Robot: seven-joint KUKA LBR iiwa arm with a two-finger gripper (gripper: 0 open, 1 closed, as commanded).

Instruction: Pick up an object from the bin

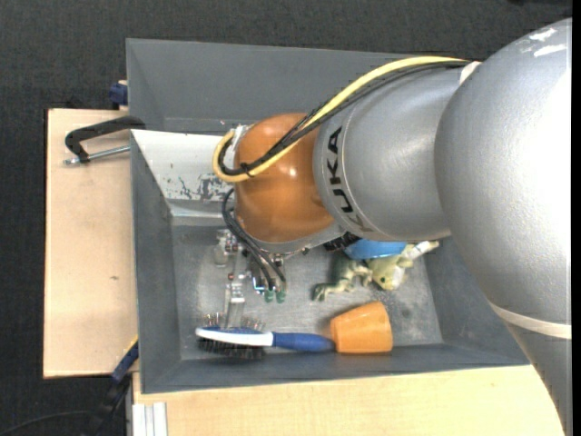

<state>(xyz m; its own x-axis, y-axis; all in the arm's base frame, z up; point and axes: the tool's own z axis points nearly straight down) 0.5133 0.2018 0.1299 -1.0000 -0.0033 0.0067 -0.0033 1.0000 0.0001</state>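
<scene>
**Gripper low in the bin, just above a blue and white brush**

Camera view: the grey arm (427, 162) reaches in from the right, with a yellow cable (363, 84) looped over its orange cover (272, 193). Beneath that cover the gripper (250, 278) hangs low over the floor of the bin (154, 271), in its left half. Whether it is open or closed, and whether it has hold of anything, cannot be told from this angle.

Nearest to it is a brush (259, 339) with a white head and blue handle, lying flat just on the near side of the gripper, along the bin's front wall. The handle's far end touches an orange cup (363, 330) lying on its side, to the gripper's right and nearer the front. Directly right of the gripper lies a green toy animal (359, 278). Just behind the toy, a blue object (381, 248) shows partly beneath the arm.
</scene>
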